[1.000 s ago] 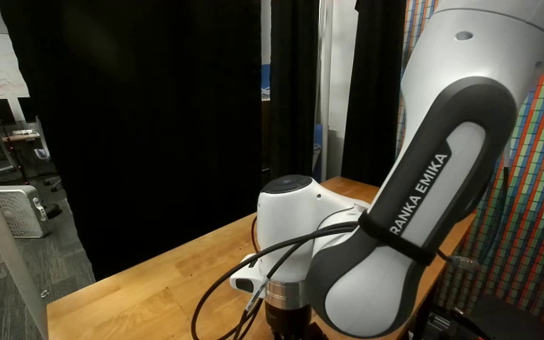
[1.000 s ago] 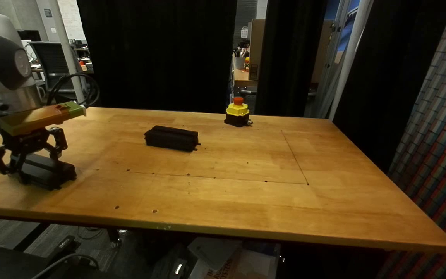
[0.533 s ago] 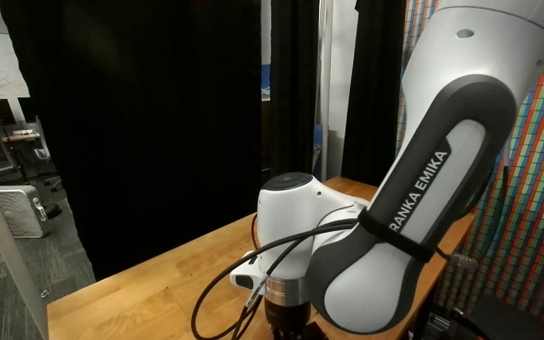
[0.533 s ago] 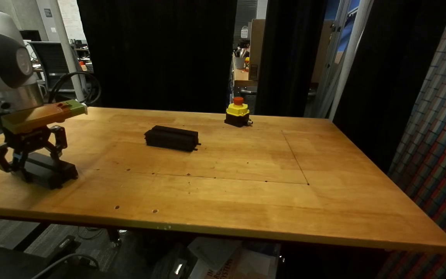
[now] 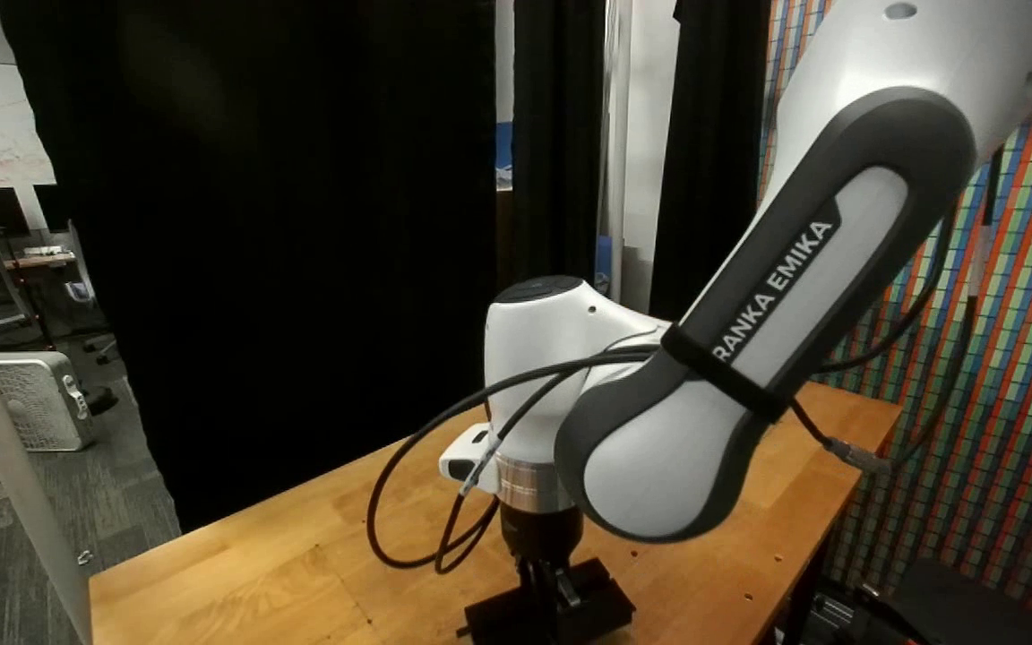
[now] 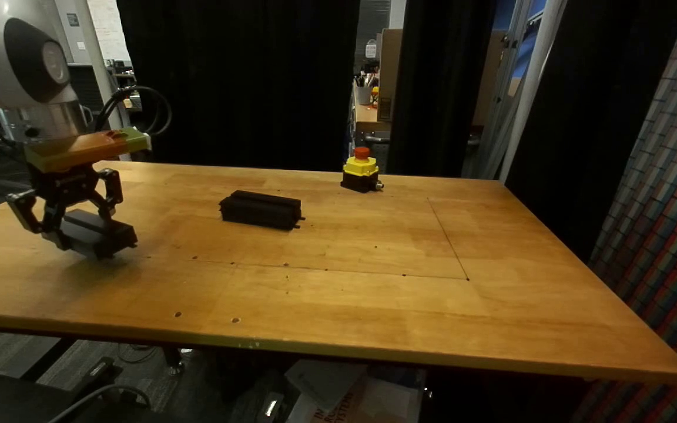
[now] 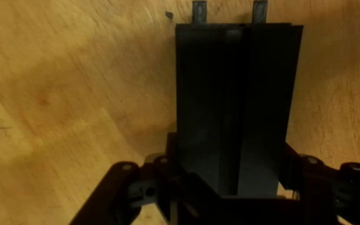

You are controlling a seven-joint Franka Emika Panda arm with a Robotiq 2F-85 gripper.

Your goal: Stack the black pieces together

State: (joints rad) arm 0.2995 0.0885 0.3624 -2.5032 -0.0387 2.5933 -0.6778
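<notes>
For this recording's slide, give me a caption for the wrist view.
Gripper clasping a rectangular black piece by its sides, two short prongs jutting from one end, over a wooden tabletop.

Black piece (image 7: 236, 106) snug in the hand (image 7: 229, 162)

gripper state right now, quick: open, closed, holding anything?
Gripper: closed on a black piece, gripped across its sides and held above the table.
</notes>
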